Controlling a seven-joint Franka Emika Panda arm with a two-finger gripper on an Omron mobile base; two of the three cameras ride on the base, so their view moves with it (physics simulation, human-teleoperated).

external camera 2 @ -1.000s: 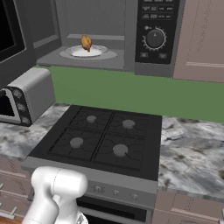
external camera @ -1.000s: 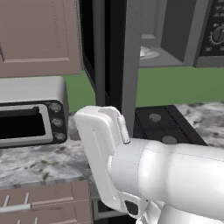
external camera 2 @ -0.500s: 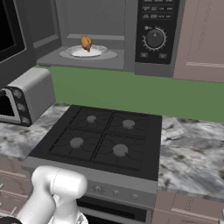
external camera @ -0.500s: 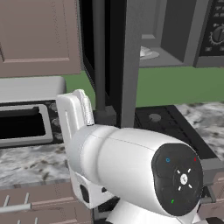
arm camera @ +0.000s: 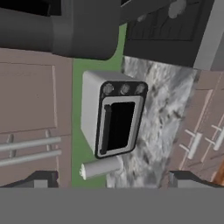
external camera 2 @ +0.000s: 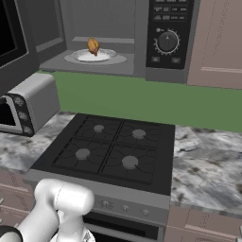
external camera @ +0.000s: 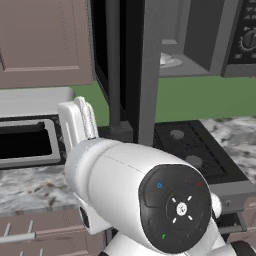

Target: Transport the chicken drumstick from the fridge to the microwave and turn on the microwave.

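Note:
The chicken drumstick [external camera 2: 93,46] lies on a white plate [external camera 2: 109,57] inside the microwave [external camera 2: 142,38], whose door [external camera 2: 10,35] stands swung open to the left. Its control strip carries a round dial [external camera 2: 168,41]. From the left base view the door edge [external camera: 147,70] hides most of the cavity, with just a sliver of the plate [external camera: 170,61] showing. My gripper [arm camera: 113,183] is open, its dark fingertips [arm camera: 41,179] far apart with nothing between them, and it points at the silver toaster oven [arm camera: 114,118], far from the drumstick. The fridge is out of view.
The toaster oven [external camera 2: 28,104] sits on the marble counter [external camera 2: 208,160] left of the black stove [external camera 2: 113,151]. A pale cylinder [arm camera: 100,168] lies beside the toaster oven. Brown cabinets [external camera: 45,40] hang above. My arm [external camera: 145,195] blocks the lower left base view.
The arm has swung and rolled, bringing its round joint cap close to the left base camera. Drumstick, plate and microwave door have not moved.

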